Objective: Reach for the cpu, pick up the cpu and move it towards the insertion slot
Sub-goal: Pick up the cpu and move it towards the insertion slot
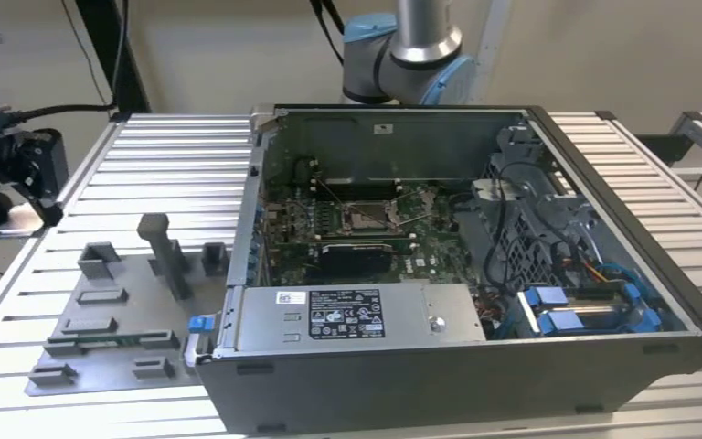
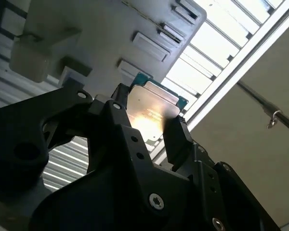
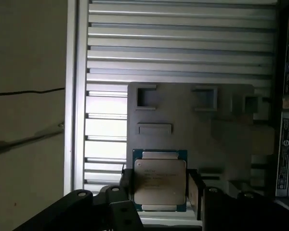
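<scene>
Case [image 1: 473,274] is seen open, with the grey plate [image 1: 120,320] laid at the exterior view's left of it. Slot [image 1: 369,216] is sat empty, far inside. Gripper [image 3: 160,190] is clamped on the cpu [image 3: 160,180] over the plate, so it's grabbed but not yet carried across.

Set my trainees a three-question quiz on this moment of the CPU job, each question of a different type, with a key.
1. True or false: the insertion slot already holds the cpu.
2. What is clamped in the gripper? A) a grey fixture block B) the cpu C) a cable
3. Fill in: the insertion slot lies inside the open computer ____.

Key
1. False: the slot's centre is dark and bare.
2. B: fingers press on both sides of it in both wrist views.
3. case
</scene>
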`<state>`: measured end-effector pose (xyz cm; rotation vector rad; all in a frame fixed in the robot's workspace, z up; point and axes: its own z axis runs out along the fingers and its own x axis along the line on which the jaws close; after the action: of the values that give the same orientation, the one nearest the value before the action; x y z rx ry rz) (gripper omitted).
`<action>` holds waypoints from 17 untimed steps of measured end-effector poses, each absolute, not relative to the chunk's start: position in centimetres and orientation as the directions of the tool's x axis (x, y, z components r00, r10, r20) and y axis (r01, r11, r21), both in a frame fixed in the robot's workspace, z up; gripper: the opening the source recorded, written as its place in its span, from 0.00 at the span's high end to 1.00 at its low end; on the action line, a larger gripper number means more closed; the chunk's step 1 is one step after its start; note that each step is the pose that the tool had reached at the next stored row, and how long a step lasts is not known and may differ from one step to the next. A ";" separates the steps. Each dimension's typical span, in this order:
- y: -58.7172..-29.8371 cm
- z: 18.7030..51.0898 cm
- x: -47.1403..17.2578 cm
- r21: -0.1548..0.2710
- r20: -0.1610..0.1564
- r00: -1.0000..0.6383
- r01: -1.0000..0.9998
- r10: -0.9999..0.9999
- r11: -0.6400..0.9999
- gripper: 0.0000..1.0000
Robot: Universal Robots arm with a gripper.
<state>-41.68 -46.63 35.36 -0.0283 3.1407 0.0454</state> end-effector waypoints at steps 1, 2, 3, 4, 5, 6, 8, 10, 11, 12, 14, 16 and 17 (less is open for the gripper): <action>-46.6 35.8 -41.7 0.029 -0.001 -1.000 -0.018 -0.018 0.999 1.00; -46.6 36.3 -41.7 0.029 -0.001 -1.000 -0.018 -0.018 0.999 1.00; -46.6 36.7 -41.7 0.029 -0.001 -1.000 -0.018 -0.018 0.999 1.00; -46.6 37.2 -41.7 0.029 -0.001 -1.000 -0.018 -0.018 0.999 1.00; -46.6 37.6 -41.7 0.029 -0.001 -1.000 -0.018 -0.018 0.999 1.00; -46.6 38.1 -41.7 0.029 -0.001 -1.000 -0.018 -0.018 0.999 1.00; -46.6 39.0 -41.7 0.029 -0.001 -1.000 -0.018 -0.018 0.999 1.00; -46.6 39.9 -41.7 0.029 -0.001 -1.000 -0.018 -0.018 0.999 1.00; -46.6 40.3 -41.7 0.029 -0.001 -1.000 -0.018 -0.018 0.999 1.00; -46.6 40.8 -41.7 0.029 -0.001 -1.000 -0.018 -0.018 0.999 1.00; -46.6 41.7 -41.7 0.029 -0.001 -1.000 -0.018 -0.018 0.999 1.00; -46.6 42.6 -41.7 0.029 -0.001 -1.000 -0.018 -0.018 0.999 1.00; -46.6 42.8 -41.7 0.029 -0.001 -1.000 -0.018 -0.018 0.999 1.00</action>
<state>-41.67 -46.64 42.85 -0.0284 3.1406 0.0455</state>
